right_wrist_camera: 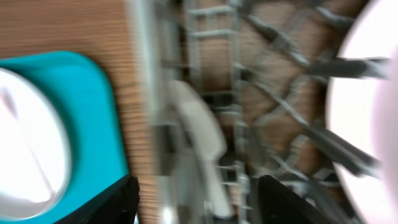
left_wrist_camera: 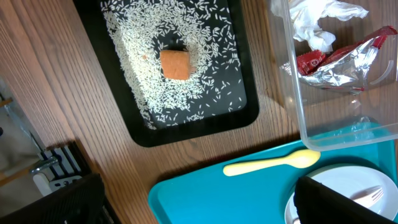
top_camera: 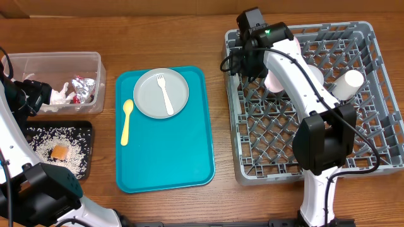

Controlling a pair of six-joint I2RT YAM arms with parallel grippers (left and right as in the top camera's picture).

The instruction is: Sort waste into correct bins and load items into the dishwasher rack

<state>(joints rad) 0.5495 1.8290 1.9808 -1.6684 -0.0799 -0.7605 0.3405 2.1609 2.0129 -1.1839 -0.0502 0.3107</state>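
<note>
The right gripper (right_wrist_camera: pixel 205 196) hangs over the far-left part of the dishwasher rack (top_camera: pixel 353 157), just inside its left wall. Its jaws stand partly apart around a blurred pale cutlery piece (right_wrist_camera: pixel 199 140) upright in the grid, and seem to touch it on neither side. The pink plate (top_camera: pixel 273 82) stands just beside that arm, and the white cup (top_camera: pixel 351 84) lies well apart near the right edge, with bare grid in front.

The left gripper (left_wrist_camera: pixel 199 186) hovers with jaws fully wide and empty, above the gap where the black tray (top_camera: pixel 90 151) and the clear tub (top_camera: pixel 57 58) meet. Rice (top_camera: pixel 44 135) and the orange cube (top_camera: pixel 60 152) lie in the black tray. The napkin (top_camera: pixel 61 94) and foil wrappers (top_camera: pixel 82 88) sit in the tub. The grey-green plate (top_camera: pixel 148 94) with its fork (top_camera: pixel 165 94) and the yellow spoon (top_camera: pixel 127 123) crowd the teal tray's far end; its near half lies bare
</note>
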